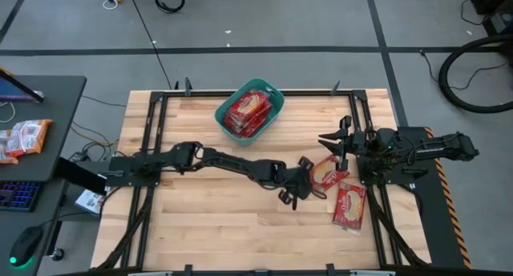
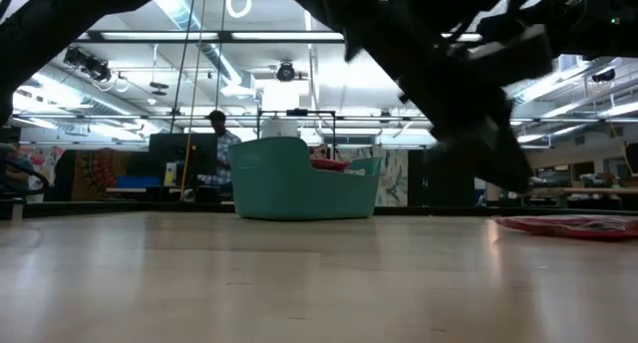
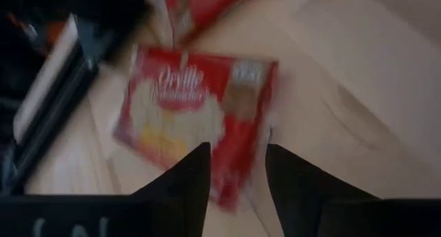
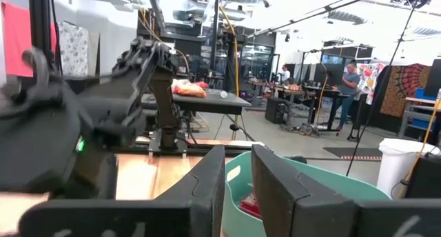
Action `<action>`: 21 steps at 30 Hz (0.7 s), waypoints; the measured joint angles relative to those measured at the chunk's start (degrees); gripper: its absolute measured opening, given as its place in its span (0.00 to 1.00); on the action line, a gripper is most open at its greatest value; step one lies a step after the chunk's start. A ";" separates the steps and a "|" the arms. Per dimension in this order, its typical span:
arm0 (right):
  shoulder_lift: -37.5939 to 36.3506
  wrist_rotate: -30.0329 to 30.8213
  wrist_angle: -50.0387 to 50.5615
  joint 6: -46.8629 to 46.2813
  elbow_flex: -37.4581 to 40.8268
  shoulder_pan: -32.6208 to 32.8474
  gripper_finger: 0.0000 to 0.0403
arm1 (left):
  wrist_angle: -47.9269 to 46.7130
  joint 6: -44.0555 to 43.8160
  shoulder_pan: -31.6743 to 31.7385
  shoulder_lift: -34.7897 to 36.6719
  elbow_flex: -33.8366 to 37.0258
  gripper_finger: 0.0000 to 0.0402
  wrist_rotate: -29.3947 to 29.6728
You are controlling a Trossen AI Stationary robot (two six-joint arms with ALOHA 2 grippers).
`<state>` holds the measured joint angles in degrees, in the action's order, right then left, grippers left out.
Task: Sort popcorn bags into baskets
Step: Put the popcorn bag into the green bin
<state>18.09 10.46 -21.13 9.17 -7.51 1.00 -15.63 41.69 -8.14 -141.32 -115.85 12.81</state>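
On a side desk (image 1: 48, 91) left of the table (image 1: 200, 220) lies an orange-and-white packet (image 1: 24, 137). The left arm (image 1: 216, 160) reaches from the table's left edge across to right of the middle. Its left gripper (image 1: 309, 186) hangs over the near edge of a red bag (image 1: 329, 172), fingers (image 3: 182, 185) parted with a narrow gap between them. In the left wrist view that bag (image 3: 196, 120) lies flat on the wood just beyond the fingertips, and the edge of a second bag (image 3: 200, 3) shows farther off. Whether the fingers touch the bag, I cannot tell.

The teal basket (image 1: 272, 89) stands at the far edge of the table, near the middle, with several red bags (image 1: 247, 111) piled inside. In the low view the basket (image 2: 299, 183) stands on the far side of the table, with a person (image 2: 219, 144) in the room behind it.

Another bag (image 1: 350, 205) lies flat just nearer than the first one, near the right arm's base. The low view shows a flat bag (image 2: 568, 223) on the tabletop.

The right gripper (image 1: 335, 137) points toward the basket from the table's right side, above the wood, its fingers (image 4: 207, 182) slightly apart and gripping nothing. The basket rim (image 4: 324, 182) shows beyond them.
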 joint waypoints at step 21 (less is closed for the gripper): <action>0.00 -0.14 -0.10 -0.20 0.00 0.06 0.19 | 1.05 9.73 3.63 -3.56 0.02 0.29 -4.13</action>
<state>18.09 10.32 -21.23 8.97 -7.51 1.06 -14.58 51.42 -4.51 -144.88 -115.83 8.69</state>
